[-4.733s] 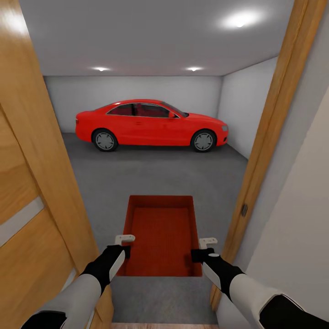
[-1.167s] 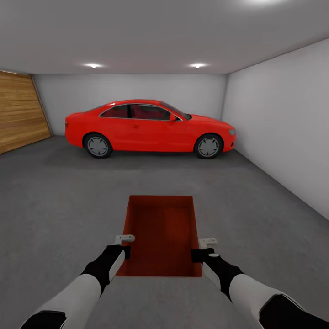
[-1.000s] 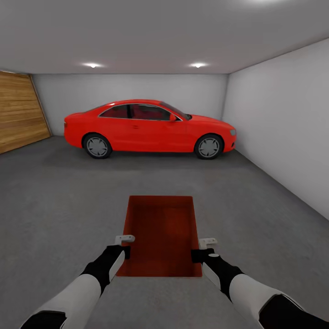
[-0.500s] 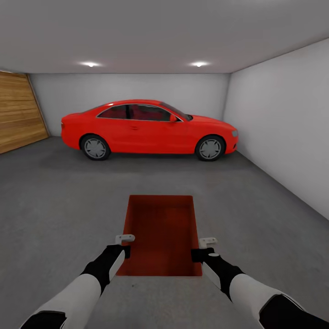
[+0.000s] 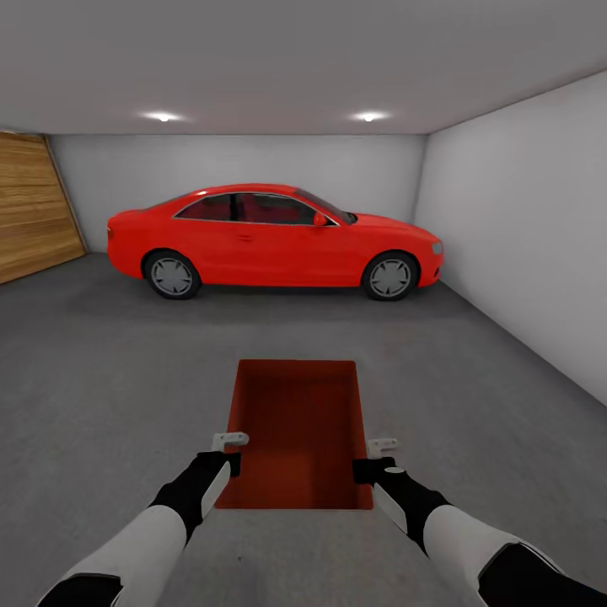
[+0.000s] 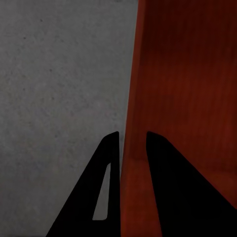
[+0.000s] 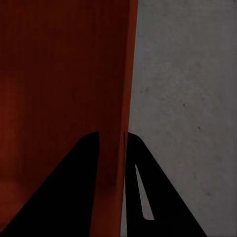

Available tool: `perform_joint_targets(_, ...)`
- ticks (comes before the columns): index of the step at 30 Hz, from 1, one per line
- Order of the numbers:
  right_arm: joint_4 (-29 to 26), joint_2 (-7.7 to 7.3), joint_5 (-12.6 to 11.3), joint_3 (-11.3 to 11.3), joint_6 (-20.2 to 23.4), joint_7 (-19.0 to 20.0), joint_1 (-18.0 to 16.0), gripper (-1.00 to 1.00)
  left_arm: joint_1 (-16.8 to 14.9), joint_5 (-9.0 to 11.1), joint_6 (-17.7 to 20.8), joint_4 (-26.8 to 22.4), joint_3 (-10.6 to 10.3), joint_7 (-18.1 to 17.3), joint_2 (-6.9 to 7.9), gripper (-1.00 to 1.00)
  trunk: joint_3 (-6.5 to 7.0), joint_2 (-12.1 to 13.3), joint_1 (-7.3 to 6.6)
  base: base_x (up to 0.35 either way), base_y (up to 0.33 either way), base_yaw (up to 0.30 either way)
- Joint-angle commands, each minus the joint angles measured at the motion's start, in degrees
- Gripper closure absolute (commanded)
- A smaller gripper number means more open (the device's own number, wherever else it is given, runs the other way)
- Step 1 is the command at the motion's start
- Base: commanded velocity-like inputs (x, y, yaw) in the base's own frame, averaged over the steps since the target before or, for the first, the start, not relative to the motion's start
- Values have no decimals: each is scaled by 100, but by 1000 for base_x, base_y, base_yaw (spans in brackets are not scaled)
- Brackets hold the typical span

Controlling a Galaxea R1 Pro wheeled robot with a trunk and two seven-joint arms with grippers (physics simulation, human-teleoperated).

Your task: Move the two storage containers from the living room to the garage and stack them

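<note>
I carry one orange-red storage container (image 5: 297, 430) in front of me, held level above the dark grey garage floor (image 5: 101, 379). My left gripper (image 5: 229, 455) is shut on its left wall, and in the left wrist view the two black fingers (image 6: 111, 163) straddle that thin wall (image 6: 132, 98). My right gripper (image 5: 371, 459) is shut on the right wall, and the right wrist view shows its fingers (image 7: 89, 163) clamping the wall (image 7: 129, 74). The container's inside is empty.
A red car (image 5: 274, 240) is parked across the far end of the garage. A wood-plank door (image 5: 34, 202) is at the far left and a pale grey wall (image 5: 523, 244) runs along the right. Open grey floor lies between me and the car.
The view has moved from the wooden doorway into the garage and keeps advancing; the car looks slightly larger. Both grippers stay shut on the container.
</note>
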Motion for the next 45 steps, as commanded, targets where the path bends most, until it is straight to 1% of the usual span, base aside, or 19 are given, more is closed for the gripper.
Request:
perform_joint_targets(1,272,-137,-172,54,37,-33,-3,100,-7,92,-12,-165,-28,37,67,100,-14,-13,7,322,0,0)
perform_joint_targets(19,272,-137,-171,54,37,-33,-3,100,-7,92,-12,-162,-28,32,65,100,-14,-13,7,322,0,-16)
perform_joint_targets(45,272,-139,-175,54,37,-33,-3,100,-7,92,-12,-162,-28,28,64,100,-93,-13,7,322,0,-250)
